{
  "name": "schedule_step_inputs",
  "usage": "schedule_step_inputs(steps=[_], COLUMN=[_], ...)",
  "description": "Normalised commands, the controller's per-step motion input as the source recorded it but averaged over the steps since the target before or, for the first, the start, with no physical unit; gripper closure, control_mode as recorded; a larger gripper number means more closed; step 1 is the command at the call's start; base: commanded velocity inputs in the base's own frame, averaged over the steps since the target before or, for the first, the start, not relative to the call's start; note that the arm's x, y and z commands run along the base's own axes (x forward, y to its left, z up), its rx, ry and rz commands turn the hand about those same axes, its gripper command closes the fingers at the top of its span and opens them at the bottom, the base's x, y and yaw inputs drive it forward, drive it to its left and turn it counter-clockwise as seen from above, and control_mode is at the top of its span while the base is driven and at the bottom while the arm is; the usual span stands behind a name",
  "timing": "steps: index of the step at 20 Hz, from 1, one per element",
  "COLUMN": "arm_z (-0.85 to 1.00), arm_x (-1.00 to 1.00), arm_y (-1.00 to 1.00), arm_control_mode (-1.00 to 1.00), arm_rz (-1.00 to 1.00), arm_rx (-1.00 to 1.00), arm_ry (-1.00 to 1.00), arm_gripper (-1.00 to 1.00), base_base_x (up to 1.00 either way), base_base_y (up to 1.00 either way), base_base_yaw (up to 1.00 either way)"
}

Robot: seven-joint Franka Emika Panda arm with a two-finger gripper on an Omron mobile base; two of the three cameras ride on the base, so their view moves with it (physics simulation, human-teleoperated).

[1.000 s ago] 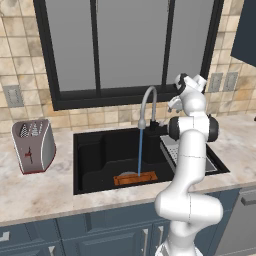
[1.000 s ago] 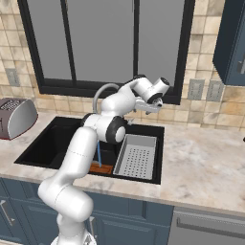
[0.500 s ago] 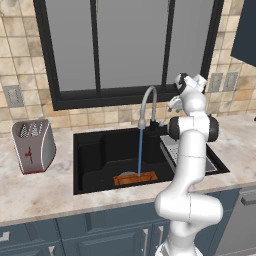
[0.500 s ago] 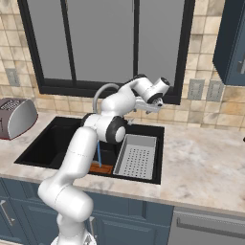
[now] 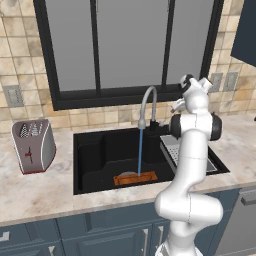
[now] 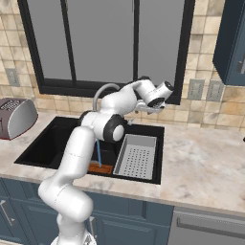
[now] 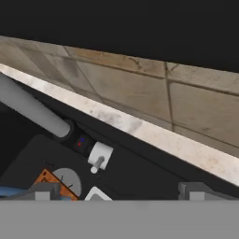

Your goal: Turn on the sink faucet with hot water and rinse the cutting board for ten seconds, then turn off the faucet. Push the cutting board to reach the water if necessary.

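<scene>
One arm raised, gripper (image 7: 119, 189) wide above sink faucet (image 5: 148, 107)

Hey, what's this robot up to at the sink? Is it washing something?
Not really. The sink faucet is running, and the water falls in a thin blue stream onto the cutting board lying flat on the bottom of the black sink. The robot isn't holding anything: its gripper is open and sits up behind the sink near the faucet's base. A grey perforated rack sits in the other compartment.
</scene>
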Motion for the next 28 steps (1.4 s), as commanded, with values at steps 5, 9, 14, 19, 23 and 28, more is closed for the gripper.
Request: schedule_step_inputs(steps=[5, 9, 14, 19, 23, 28], arm_z=[-0.06, -0.03, -0.01, -0.05, 0.00, 0.00], arm_x=[-0.10, 0.00, 0.00, 0.00, 0.00, 0.00], arm_y=[0.00, 0.00, -0.02, -0.11, -0.17, -0.20], arm_control_mode=[-1.00, -1.00, -1.00, -1.00, -1.00, -1.00], arm_rz=[0.00, 0.00, 0.00, 0.00, 0.00, 0.00], arm_rx=[0.00, 0.00, 0.00, 0.00, 0.00, 0.00], arm_ry=[-0.06, 0.00, 0.00, 0.00, -0.04, -0.05], arm_gripper=[-1.00, -1.00, -1.00, -1.00, -1.00, -1.00], base_base_x=[0.00, 0.00, 0.00, 0.00, 0.00, 0.00], base_base_y=[0.00, 0.00, 0.00, 0.00, 0.00, 0.00], base_base_yaw=[0.00, 0.00, 0.00, 0.00, 0.00, 0.00])
